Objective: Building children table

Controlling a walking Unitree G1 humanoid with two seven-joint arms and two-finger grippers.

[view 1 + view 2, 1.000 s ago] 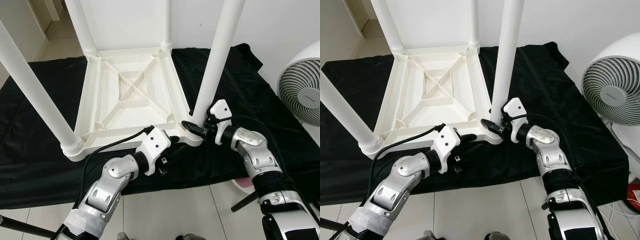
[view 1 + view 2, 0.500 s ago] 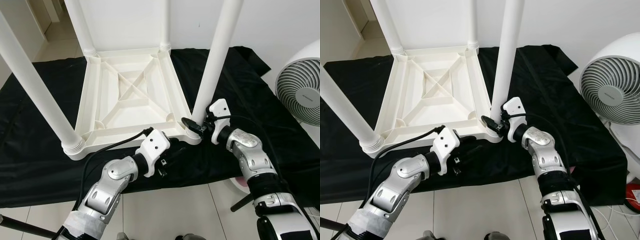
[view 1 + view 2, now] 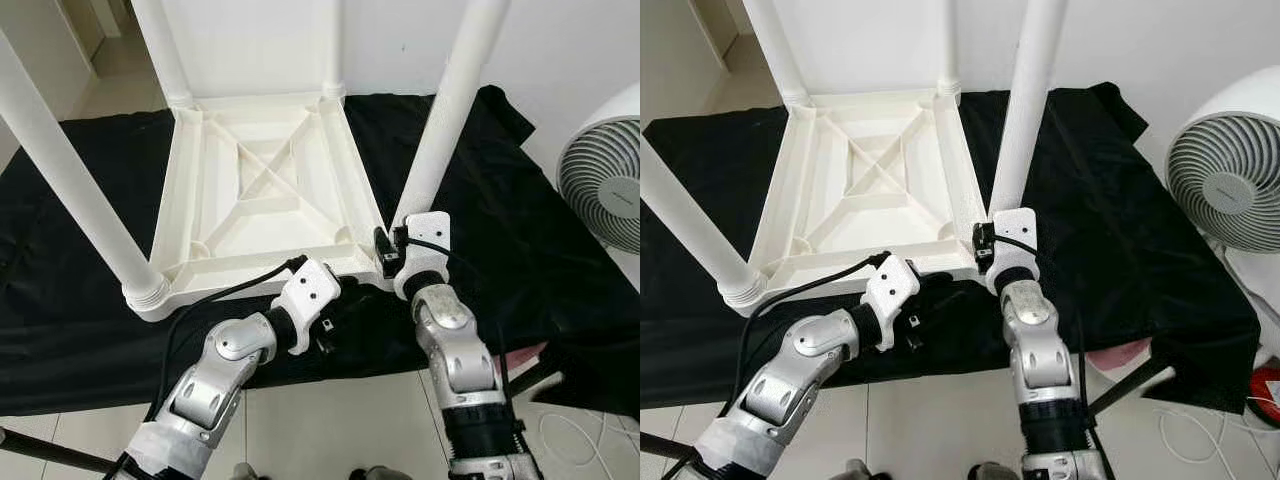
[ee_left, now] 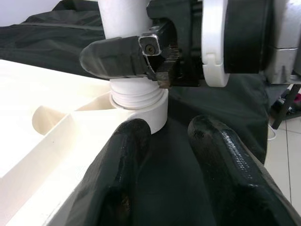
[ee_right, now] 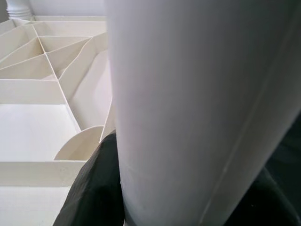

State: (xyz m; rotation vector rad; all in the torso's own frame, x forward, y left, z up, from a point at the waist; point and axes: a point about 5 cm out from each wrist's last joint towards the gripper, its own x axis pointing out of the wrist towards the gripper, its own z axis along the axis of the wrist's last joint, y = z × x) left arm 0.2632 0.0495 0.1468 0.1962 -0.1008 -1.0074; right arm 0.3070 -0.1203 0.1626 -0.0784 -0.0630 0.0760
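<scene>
The white plastic table (image 3: 265, 190) lies upside down on a black cloth (image 3: 60, 310), its legs pointing up. My right gripper (image 3: 392, 252) is shut on the near right leg (image 3: 445, 120), just above the ribbed collar (image 4: 138, 96) where the leg meets the corner. In the right wrist view the leg (image 5: 202, 108) stands between the black fingers (image 5: 94, 188). My left gripper (image 3: 345, 300) is held low above the cloth by the same corner, open, nothing between its fingers (image 4: 127, 155). The left wrist view also shows a right finger (image 4: 115, 59) pressed on the leg.
A white fan (image 3: 605, 175) stands at the right edge. Three other legs rise at the near left (image 3: 70, 190), far left (image 3: 165, 50) and far right (image 3: 332, 50). Tiled floor (image 3: 330, 420) lies in front. A dark rod (image 3: 40, 450) crosses the bottom left.
My right arm has swung from the right side to directly in front of the leg, its wrist turning round the leg while still gripping. The leg's top leans slightly further right. The left arm is unchanged.
</scene>
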